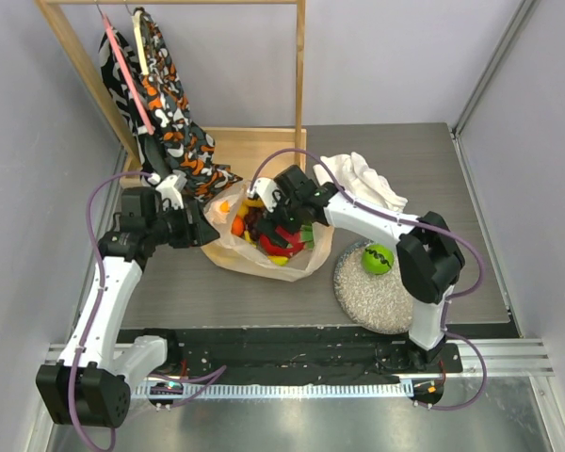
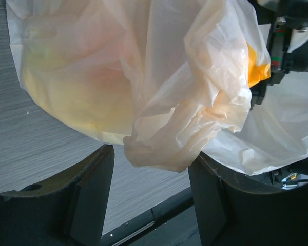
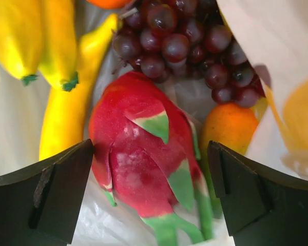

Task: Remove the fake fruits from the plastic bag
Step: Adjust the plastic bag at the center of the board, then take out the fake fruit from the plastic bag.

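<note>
Plastic bag [image 1: 228,247]: lies on the surface [image 1: 217,301], left of centre, mouth open upward, between the two hands; translucent peach film, coloured fruits visible inside.
Left hand [image 2: 151,154]: at the bag's left edge. Fingers [image 2: 90,195] spread, with a bunched fold of bag film hanging between them. A sliver of surface shows beside one finger, so the film is not clamped.
Right hand [image 3: 151,145]: reaches into the bag mouth from the right. Fingers spread, one on each side of the dragon fruit, not pressed against it.
Dragon fruit [image 3: 143,169]: inside the bag, pink-red with green scales, directly between the right fingers.
Grapes [image 3: 179,46]: inside the bag, touching the dragon fruit's upper end.
Banana bunch [image 3: 66,66]: inside the bag, just beside the dragon fruit.
Orange round [image 3: 228,128]: inside the bag, wedged between grapes and bag wall.
Watermelon [image 1: 378,258]: outside the bag, resting on a round mat [image 1: 372,299] to the right.
White cloth [image 1: 363,179]: on the surface, just behind and right of the bag.
Patterned fabric [image 1: 169,113]: hangs from a wooden rack [image 1: 301,75], far left.
</note>
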{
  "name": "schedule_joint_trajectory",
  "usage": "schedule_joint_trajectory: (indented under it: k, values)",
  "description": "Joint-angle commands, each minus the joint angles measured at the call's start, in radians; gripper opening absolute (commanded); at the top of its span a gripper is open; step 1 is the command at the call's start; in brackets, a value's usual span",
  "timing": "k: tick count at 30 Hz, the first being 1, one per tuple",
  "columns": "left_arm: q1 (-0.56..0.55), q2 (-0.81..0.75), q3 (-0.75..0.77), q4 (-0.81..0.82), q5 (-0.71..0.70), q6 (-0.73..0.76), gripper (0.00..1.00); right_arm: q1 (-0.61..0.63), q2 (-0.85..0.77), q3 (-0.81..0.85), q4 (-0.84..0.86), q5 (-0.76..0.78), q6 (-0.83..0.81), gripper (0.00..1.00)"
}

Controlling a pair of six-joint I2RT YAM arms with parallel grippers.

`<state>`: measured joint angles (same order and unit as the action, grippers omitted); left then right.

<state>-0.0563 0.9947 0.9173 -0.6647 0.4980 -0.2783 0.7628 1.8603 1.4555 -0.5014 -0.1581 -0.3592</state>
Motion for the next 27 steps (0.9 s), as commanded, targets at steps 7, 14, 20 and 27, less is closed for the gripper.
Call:
schedule_joint_trajectory:
  k: [7,14,20,27]
  values:
    - [0.016,-0.025,0.018,0.020,0.025,0.005,0.64,-0.003,0.103,0.054,-0.065,-0.035,-0.041,1.00]
    - [0.019,-0.018,0.029,0.024,0.033,-0.001,0.64,-0.026,0.096,0.113,-0.115,-0.063,-0.069,0.49]
    - [0.023,-0.007,0.026,0.025,0.031,0.001,0.64,-0.082,-0.061,0.282,-0.134,-0.135,-0.012,0.40]
    - [0.026,0.018,0.038,0.019,0.024,0.005,0.64,-0.223,-0.188,0.405,-0.175,-0.389,0.303,0.41]
